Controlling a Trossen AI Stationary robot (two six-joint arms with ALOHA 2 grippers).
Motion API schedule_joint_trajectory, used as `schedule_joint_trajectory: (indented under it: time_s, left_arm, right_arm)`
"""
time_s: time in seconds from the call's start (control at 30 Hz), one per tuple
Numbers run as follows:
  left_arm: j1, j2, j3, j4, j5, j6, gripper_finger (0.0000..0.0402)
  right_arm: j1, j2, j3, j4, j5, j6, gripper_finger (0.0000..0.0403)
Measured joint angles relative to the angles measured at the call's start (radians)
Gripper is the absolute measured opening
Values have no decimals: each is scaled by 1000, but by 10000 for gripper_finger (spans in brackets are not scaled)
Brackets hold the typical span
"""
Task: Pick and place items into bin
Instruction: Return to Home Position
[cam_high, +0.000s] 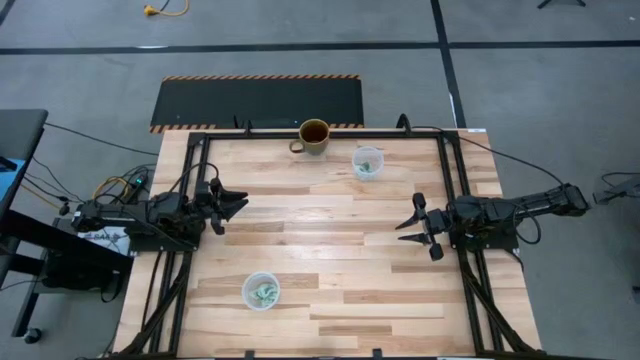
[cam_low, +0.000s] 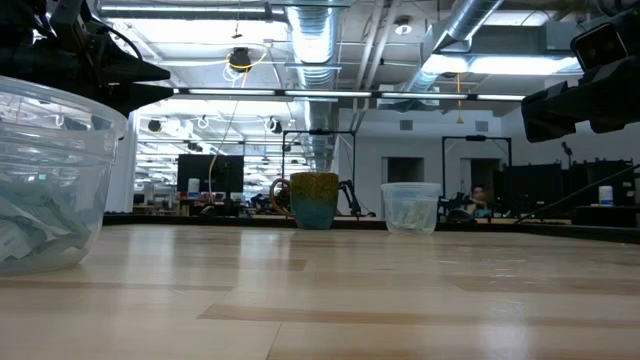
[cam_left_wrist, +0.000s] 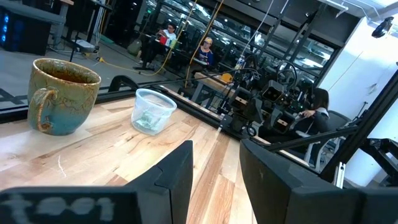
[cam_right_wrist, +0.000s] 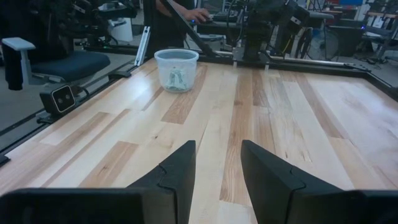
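The pale mint-green wrapped items lie inside two clear plastic cups. One cup (cam_high: 262, 291) stands near the table's near edge; it is also the cup (cam_low: 50, 180) at the left of the low view and the cup (cam_right_wrist: 176, 70) ahead in the right wrist view. The other cup (cam_high: 368, 162) stands toward the far edge and shows as the cup (cam_left_wrist: 152, 111) in the left wrist view. My left gripper (cam_high: 238, 206) hovers open at the table's left side, and my right gripper (cam_high: 400, 233) hovers open at the right side. Both are far from the cups and hold nothing.
A green-brown ceramic mug (cam_high: 314, 135) stands at the far edge, left of the far cup, and also shows as the mug (cam_left_wrist: 59, 93) in the left wrist view. Black frame rails (cam_high: 455, 180) run along the table's sides. Bare wood lies between the grippers. People sit in the room beyond.
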Motion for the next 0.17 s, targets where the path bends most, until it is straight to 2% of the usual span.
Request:
schedule_joint_trajectory:
  time_s: [0.17]
  left_arm:
    - [0, 0, 0, 0, 0, 0, 121]
  right_arm:
    - [0, 0, 0, 0, 0, 0, 123]
